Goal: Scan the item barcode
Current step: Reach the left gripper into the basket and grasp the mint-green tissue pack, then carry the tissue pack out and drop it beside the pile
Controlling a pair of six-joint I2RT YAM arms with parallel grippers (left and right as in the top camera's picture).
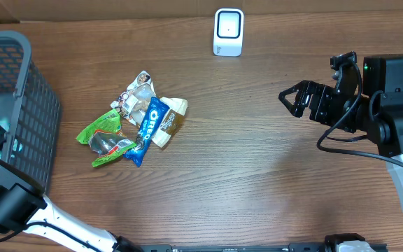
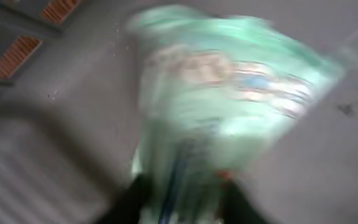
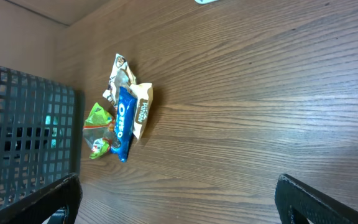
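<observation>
The item under inspection, a pale green packet (image 2: pixel 229 93), is showing in the left wrist view, badly smeared and filling the frame just ahead of the left gripper (image 2: pixel 190 202); its long axis is running from that gripper up and away, fanning wider at the far end, and its printing is reading as pale blotches, nothing legible. The packet's narrow end is lying between the two dark fingers (image 2: pixel 143 198), but the blur is hiding whether they are clamping it or merely flanking it. Overhead, that gripper is sitting by the dark mesh basket (image 1: pixel 26 63) at the left edge of the table (image 1: pixel 257 175). The right gripper (image 1: pixel 291 102) is hovering empty at the right, fingers spread wide. The white scanner (image 1: pixel 228 31) is standing at the far edge. Mid-table a heap is lying: a blue pack (image 1: pixel 150 129) lettered OREO, pointing diagonally, a bright green packet (image 1: pixel 103 136), a cream wrapper (image 1: pixel 140 92) and a brown-and-cream packet (image 1: pixel 173 117) with unreadable script
</observation>
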